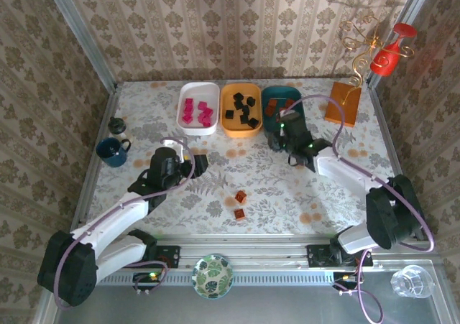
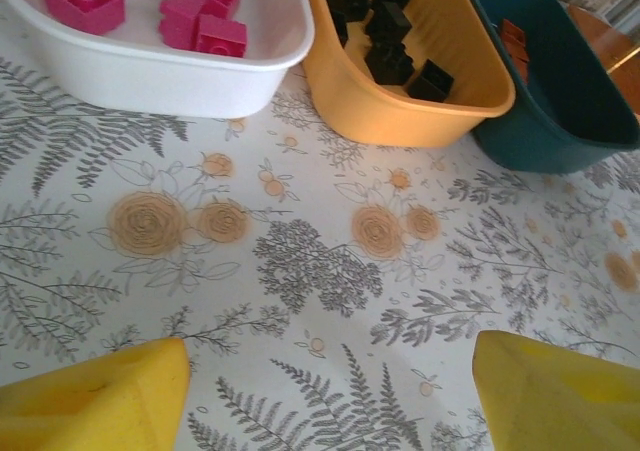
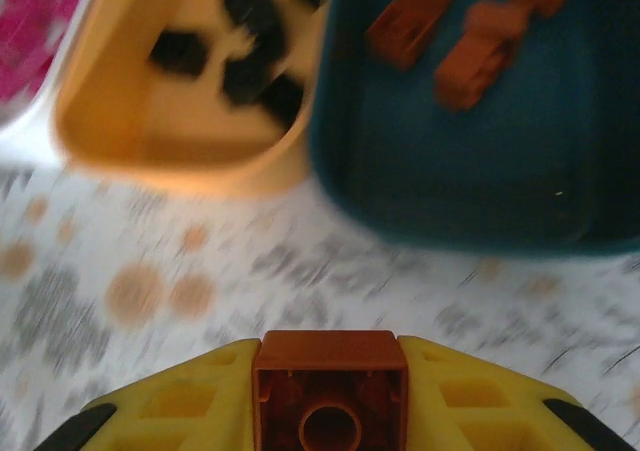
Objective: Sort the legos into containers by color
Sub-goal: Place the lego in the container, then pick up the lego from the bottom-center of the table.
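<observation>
Three trays stand in a row at the back: a white tray [image 1: 199,94] with pink legos [image 1: 196,113], an orange tray [image 1: 228,126] with black legos [image 1: 242,109], and a teal tray [image 1: 284,92] with brown legos [image 1: 272,108]. Two brown legos [image 1: 240,196] lie loose mid-table. My right gripper [image 1: 277,139] hovers just in front of the teal tray [image 3: 480,191], shut on a brown lego [image 3: 330,391] with its hollow underside towards the camera. My left gripper [image 1: 202,163] is open over bare tablecloth, its yellow fingers [image 2: 95,396] wide apart, short of the white tray [image 2: 150,76] and the orange tray [image 2: 400,116].
A dark blue mug [image 1: 113,151] and a small dark object [image 1: 117,126] sit at the left edge. An orange square stand [image 1: 342,103] with gold wire stands at the back right. A patterned bowl [image 1: 213,275] and a glass [image 1: 412,281] rest on the near ledge.
</observation>
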Motion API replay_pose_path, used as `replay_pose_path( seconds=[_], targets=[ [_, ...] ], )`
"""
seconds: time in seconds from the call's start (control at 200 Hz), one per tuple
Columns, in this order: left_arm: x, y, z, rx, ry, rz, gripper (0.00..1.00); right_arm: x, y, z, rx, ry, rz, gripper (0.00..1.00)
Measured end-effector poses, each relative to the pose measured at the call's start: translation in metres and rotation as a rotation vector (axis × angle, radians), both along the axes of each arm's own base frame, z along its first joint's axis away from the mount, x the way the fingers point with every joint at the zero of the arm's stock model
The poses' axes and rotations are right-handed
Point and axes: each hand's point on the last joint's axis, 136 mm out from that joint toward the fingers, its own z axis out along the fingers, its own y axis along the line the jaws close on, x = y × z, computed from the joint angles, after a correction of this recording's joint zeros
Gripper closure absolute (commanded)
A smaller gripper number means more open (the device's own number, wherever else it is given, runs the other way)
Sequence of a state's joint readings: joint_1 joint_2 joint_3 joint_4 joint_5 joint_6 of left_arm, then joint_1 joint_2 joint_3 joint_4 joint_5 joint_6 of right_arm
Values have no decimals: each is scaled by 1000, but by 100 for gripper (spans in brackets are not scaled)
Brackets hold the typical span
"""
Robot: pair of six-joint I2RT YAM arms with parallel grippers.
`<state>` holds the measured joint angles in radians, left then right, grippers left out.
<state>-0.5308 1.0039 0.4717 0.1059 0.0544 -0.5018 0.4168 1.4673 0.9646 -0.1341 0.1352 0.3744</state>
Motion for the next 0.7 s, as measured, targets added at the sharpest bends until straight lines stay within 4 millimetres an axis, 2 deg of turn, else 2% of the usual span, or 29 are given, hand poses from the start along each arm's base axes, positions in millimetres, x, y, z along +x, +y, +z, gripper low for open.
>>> replay_pose_path(
  seconds=[0.11,0.26,0.305,0.4,0.495,0.57,0.64,0.7],
  targets=[
    [-4,-6,0,-6,4,-25,22,42,-30,1,11,-26,-113,65],
    [-8,-11,5,-19,-4,-49,20,92,-57,-15,-10,-7,-206,62],
    [-10,-12,6,-21,-4,-55,20,104,-62,-21,-18,-2,-225,58],
    [-12,-14,7,-23,-3,-66,19,125,-71,-31,-34,16,-247,43],
    [-13,-16,8,-24,-4,-74,17,129,-75,-32,-44,25,-251,33],
    [-14,-16,7,-21,2,-78,16,127,-72,-25,-39,13,-237,28],
    [-15,-16,6,-17,5,-78,15,115,-64,-15,-22,3,-210,26],
    [-15,-16,6,-14,6,-80,14,96,-50,-5,-3,-8,-163,24]
  ],
)
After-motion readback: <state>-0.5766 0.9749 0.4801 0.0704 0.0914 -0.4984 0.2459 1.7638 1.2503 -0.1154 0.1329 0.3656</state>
